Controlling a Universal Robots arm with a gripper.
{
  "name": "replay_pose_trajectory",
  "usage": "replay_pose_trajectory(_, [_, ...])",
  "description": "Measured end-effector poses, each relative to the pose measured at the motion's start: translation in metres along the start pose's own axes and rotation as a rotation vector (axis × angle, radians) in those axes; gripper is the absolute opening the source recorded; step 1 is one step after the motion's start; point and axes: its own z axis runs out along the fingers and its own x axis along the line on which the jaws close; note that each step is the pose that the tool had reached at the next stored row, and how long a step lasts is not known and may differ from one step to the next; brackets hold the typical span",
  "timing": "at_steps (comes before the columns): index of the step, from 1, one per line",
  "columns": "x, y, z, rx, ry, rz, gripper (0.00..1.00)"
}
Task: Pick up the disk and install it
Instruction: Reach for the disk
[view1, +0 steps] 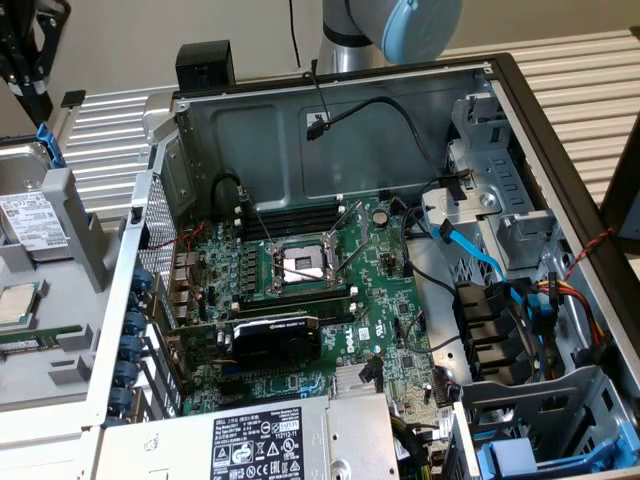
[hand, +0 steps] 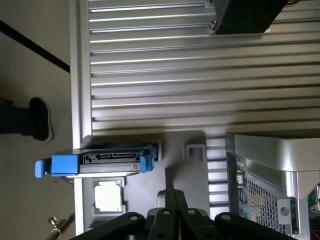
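Observation:
The disk (view1: 30, 215) is a silver drive with a white label and a blue carrier. It rests in a grey holder (view1: 75, 235) at the exterior view's left, outside the computer case. In the wrist view the disk (hand: 95, 162) appears edge-on, its connector side showing between blue clips. My gripper (view1: 38, 100) hangs above the disk's far end. Its black fingers (hand: 172, 200) are pressed together with nothing between them, and they sit beside the disk without touching it.
An open computer case (view1: 500, 75) lies in the exterior view, with the motherboard (view1: 300, 270), a power-supply box (view1: 270, 440) and drive bays (view1: 530, 450) on its right. A small square processor chip (hand: 109, 196) lies in the holder beside the disk. A person's shoe (hand: 40, 117) stands on the floor.

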Motion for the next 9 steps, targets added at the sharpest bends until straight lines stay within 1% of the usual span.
replay_pose_trajectory(9, [0.041,0.0036,0.0035,-0.0004,0.0002,0.0,0.11])
